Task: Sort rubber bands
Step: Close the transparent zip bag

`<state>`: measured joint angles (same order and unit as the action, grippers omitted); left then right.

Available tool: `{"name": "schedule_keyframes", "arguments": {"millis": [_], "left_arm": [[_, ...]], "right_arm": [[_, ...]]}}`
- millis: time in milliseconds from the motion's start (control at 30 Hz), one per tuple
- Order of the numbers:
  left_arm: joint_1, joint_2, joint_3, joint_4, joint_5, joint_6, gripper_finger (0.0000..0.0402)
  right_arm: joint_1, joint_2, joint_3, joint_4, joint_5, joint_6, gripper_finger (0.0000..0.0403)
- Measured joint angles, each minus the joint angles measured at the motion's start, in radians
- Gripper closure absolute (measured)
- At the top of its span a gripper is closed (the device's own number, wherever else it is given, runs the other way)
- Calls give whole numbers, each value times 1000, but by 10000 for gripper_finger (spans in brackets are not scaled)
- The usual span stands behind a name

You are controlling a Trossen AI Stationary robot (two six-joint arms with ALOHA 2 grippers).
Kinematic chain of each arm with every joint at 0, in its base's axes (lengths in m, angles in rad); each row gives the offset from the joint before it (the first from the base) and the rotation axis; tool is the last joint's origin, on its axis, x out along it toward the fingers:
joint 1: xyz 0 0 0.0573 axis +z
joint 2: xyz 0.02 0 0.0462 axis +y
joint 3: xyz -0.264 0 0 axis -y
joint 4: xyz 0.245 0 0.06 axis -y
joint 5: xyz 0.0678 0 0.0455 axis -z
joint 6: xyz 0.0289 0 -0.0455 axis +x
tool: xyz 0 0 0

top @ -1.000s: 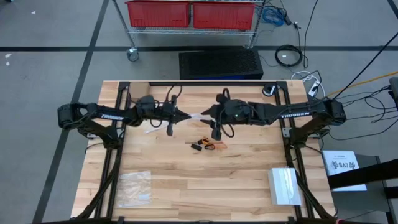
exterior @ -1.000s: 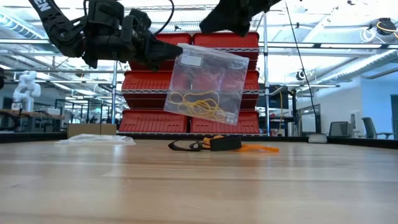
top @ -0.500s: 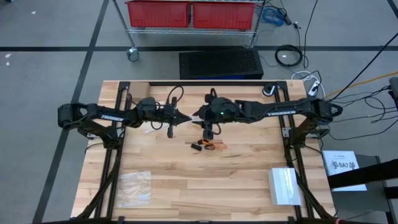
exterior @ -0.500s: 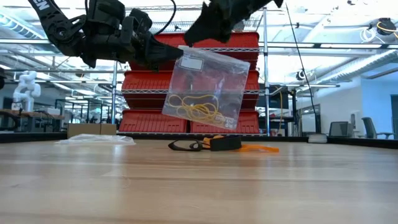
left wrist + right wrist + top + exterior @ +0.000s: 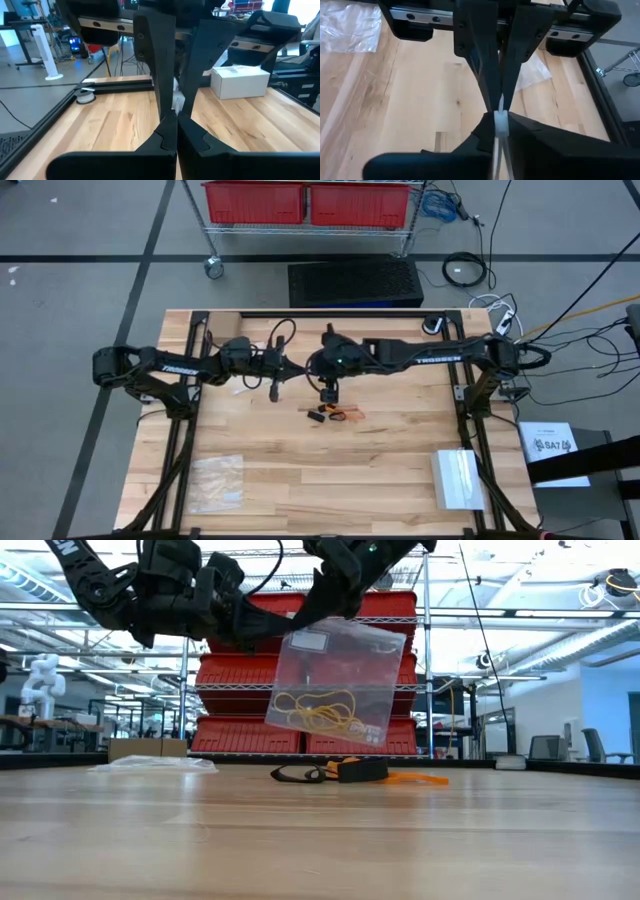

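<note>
A clear zip bag [image 5: 335, 680] with yellow-tan rubber bands [image 5: 322, 716] inside hangs above the table's middle. My left gripper [image 5: 285, 632] is shut on its top edge at one corner; it also shows in the high view [image 5: 298, 367]. My right gripper [image 5: 322, 618] is shut on the same top edge a little further along, tip to tip with the left [image 5: 313, 366]. Loose black and orange rubber bands [image 5: 350, 772] lie on the table below the bag [image 5: 335, 413]. My left gripper pinches the bag's top edge at its corner [image 5: 292, 635] between its two fingers, coming level from the table's left. The bag hangs below the fingers, clear of the table. My right gripper pinches the white zip strip of the bag's top edge [image 5: 501, 124] between its two fingertips, coming from the table's right and slanting down. The bag hangs below it, clear of the table.
A second clear bag [image 5: 217, 480] lies flat near the table's near left corner. A white box [image 5: 457, 478] stands at the near right. Red bins on a wire rack [image 5: 310, 202] stand beyond the far edge.
My right gripper has moved toward the table's left and down onto the bag's top edge, next to my left gripper. The bag has stayed hanging, its top edge now slightly more level.
</note>
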<state>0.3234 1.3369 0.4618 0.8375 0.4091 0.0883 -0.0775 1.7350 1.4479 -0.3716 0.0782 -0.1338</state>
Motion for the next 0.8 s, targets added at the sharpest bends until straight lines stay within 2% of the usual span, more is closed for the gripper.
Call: {"name": "schedule_keyframes", "arguments": {"millis": [533, 800], "left_arm": [[0, 2, -2, -15, -10, 3, 401], [1, 3, -2, -12, -22, 3, 401]], "right_arm": [[1, -22, 2, -159, 6, 40, 389], [1, -67, 2, -273, 53, 65, 389]]}}
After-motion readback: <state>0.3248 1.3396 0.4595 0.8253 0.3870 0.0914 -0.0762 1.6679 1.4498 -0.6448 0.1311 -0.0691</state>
